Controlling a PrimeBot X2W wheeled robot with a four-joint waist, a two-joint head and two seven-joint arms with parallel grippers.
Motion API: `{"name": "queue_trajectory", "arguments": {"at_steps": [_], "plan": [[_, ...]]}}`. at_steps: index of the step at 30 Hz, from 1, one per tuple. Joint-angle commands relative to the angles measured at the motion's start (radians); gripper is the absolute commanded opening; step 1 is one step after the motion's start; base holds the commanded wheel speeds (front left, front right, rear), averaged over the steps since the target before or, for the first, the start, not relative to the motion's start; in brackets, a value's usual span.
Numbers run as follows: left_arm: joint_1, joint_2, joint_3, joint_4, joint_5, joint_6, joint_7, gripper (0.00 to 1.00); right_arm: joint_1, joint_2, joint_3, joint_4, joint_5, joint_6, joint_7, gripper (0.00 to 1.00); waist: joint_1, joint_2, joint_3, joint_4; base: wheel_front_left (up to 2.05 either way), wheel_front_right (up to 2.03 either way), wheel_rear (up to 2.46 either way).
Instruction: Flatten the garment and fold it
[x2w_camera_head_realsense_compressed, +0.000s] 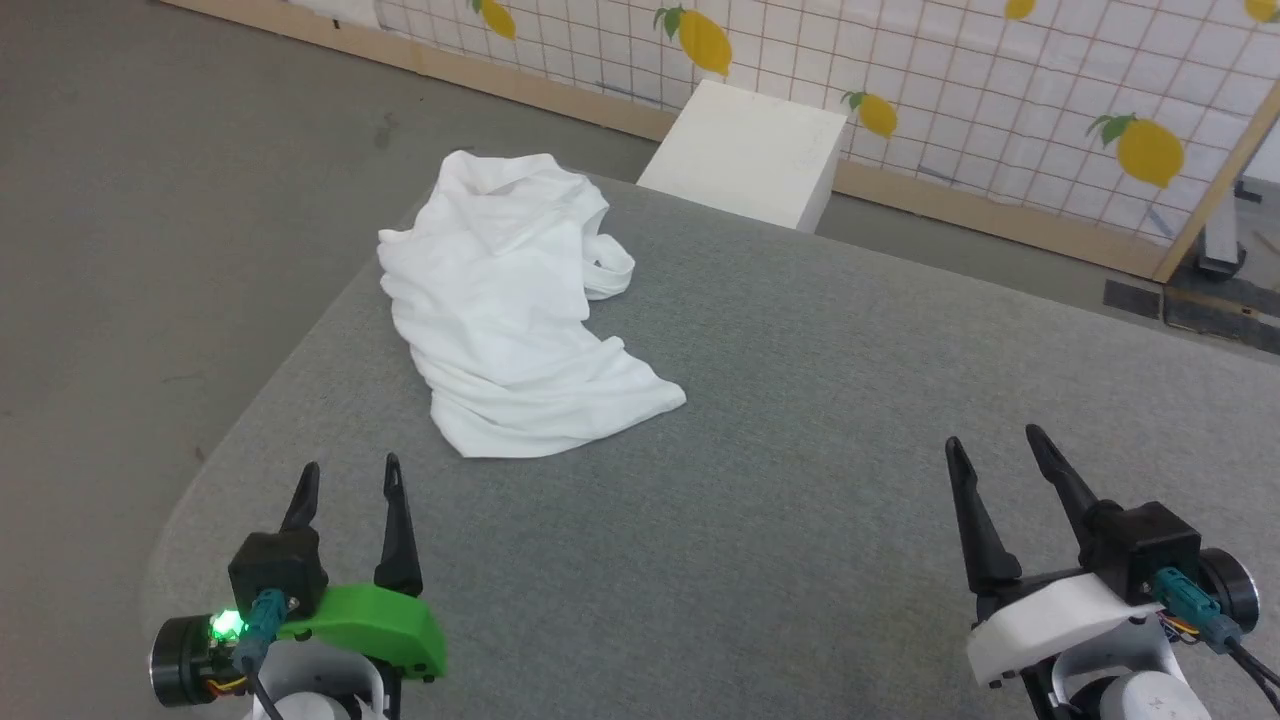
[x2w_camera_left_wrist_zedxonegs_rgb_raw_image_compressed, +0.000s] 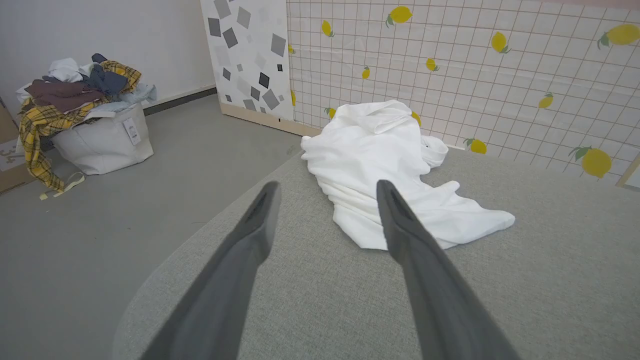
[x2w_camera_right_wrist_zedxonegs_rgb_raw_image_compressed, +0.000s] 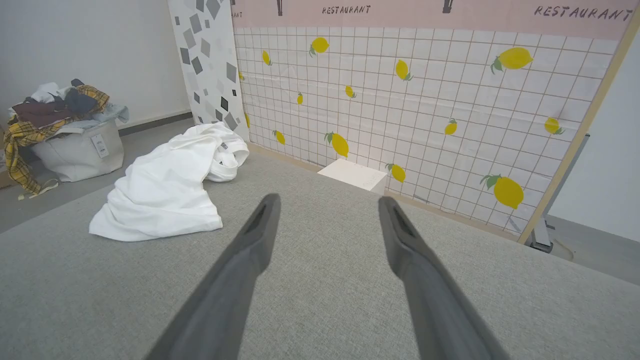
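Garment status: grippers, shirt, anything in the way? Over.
Left gripper, right gripper open, empty. Garment crumpled on table, far left, untouched, not flattened. White box beyond far edge, clear of it.

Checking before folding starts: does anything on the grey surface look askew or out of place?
The garment lies crumpled in a heap near the far left edge of the grey surface, not flat. The left gripper and right gripper hover open, apart from it. Nothing else stands out.
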Motion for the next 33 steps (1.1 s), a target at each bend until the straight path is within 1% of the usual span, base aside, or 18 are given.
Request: {"name": "queue_trajectory", "arguments": {"at_steps": [1,11,33], "plan": [[-0.004,0.007,-0.005,0.004,-0.01,0.007,-0.01,1.0,-0.021,0.001,0.001,0.004,0.008,-0.001,-0.014,1.0,0.0,0.0,0.002,0.016,-0.05,-0.05,-0.05],[-0.002,0.005,-0.024,0.012,-0.02,0.008,-0.031,1.0,-0.029,0.001,0.003,0.01,0.013,-0.001,-0.034,1.0,0.0,0.0,0.008,0.067,-0.01,-0.01,-0.01],[-0.003,-0.003,-0.028,0.029,-0.047,0.03,-0.076,1.0,-0.048,0.002,0.004,0.024,0.019,-0.001,-0.062,1.0,-0.0001,0.0,0.027,0.156,0.0,0.0,0.0]]}}
